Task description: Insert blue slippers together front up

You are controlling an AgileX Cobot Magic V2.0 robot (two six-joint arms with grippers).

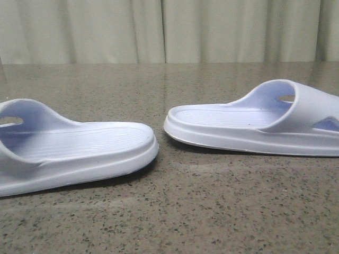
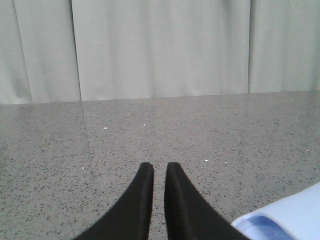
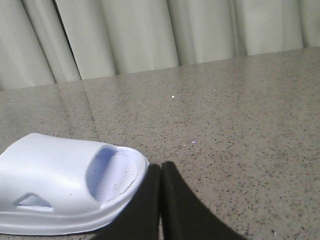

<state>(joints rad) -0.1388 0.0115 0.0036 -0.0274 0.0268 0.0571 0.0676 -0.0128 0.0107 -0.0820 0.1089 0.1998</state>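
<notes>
Two blue slippers lie sole-down on the speckled desk (image 1: 175, 211), heel ends facing each other across a gap: the left slipper (image 1: 74, 151) at about nine o'clock in the front view, the right slipper (image 1: 254, 127) at about three o'clock, straps toward the outer edges. They do not touch.

Biggest risk, as I judge it: both pincers stand nearly shut, and a slipper's strap or thick sole will not fit between fingers so narrow. Coming in like that, a pincer would shove the light foam across the smooth desk instead of gripping it. A smaller risk is a grasp on one thin strap edge, which could let the slipper twist and spoil the front-up nesting.

Left pincer (image 2: 159, 170): narrow, holding nothing, with a corner of the left slipper near its base at about four o'clock. Right pincer (image 3: 161, 170): fingers almost touching, empty, with the right slipper just beside it at about nine o'clock, strap opening turned toward the fingers.
</notes>
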